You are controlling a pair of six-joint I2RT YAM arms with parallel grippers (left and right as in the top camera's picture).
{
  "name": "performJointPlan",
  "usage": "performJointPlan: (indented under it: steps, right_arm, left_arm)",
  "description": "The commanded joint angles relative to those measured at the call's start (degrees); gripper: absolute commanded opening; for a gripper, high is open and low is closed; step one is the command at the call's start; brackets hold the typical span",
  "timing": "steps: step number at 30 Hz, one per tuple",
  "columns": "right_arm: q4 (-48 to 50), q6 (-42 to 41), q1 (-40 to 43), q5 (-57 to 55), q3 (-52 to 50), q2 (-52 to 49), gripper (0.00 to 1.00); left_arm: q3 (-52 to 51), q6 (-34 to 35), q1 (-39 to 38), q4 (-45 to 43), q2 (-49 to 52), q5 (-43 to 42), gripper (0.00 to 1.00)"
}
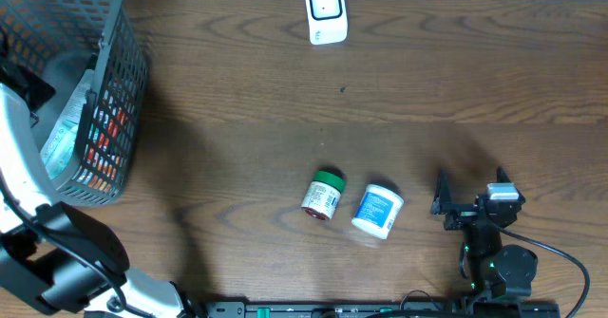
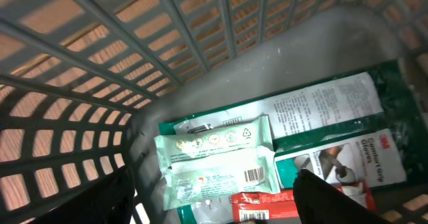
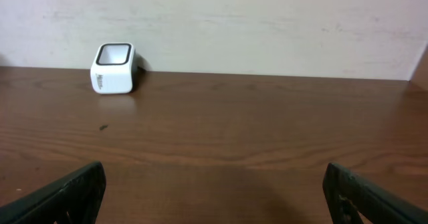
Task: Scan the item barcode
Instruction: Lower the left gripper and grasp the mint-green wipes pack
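Note:
Seen from the left wrist, my left gripper (image 2: 217, 207) is open inside the grey basket (image 2: 200, 43), its fingers wide apart above a pile of packets. Right under it lies a pale green packet (image 2: 217, 167) with its barcode facing up, and a red packet (image 2: 264, 206) below that. Nothing is held. The white scanner (image 1: 326, 12) stands at the table's far edge, and the right wrist view shows the scanner (image 3: 114, 68) at the far left. My right gripper (image 1: 470, 178) is open and empty near the front right, and the right wrist view shows that gripper (image 3: 217, 197) over bare wood.
The basket (image 1: 114, 81) fills the table's left end. Inside it is also a dark green pack (image 2: 321, 110) of 3M gloves (image 2: 354, 160). A green-capped jar (image 1: 324, 196) and a white tub with a blue label (image 1: 378, 210) lie side by side at the front middle.

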State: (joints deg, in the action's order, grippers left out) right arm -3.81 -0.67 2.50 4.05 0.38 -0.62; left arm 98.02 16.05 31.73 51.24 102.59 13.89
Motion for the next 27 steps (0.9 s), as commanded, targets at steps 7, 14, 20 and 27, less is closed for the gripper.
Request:
performJointPlan:
  steps: [7,14,20,27]
  right_arm:
    - [-0.2,-0.6,0.3,-0.3,-0.1,0.3,0.99]
    - [-0.3,-0.6,0.3,-0.3,-0.1,0.3,0.99]
    - [-0.3,-0.6,0.3,-0.3,-0.1,0.3,0.99]
    - [-0.3,-0.6,0.3,-0.3,-0.1,0.3,0.99]
  left_arm:
    - [0.5,-3.4,0.3,2.3,7.9,0.7,0.74]
    - [0.5,-4.0,0.4,4.9,14.1,0.7,0.75]
    - [0.5,-3.7,0.4,6.4,18.4,-1.7,0.82]
    - [0.5,-2.2,0.3,6.8,21.1,-3.0,0.82]
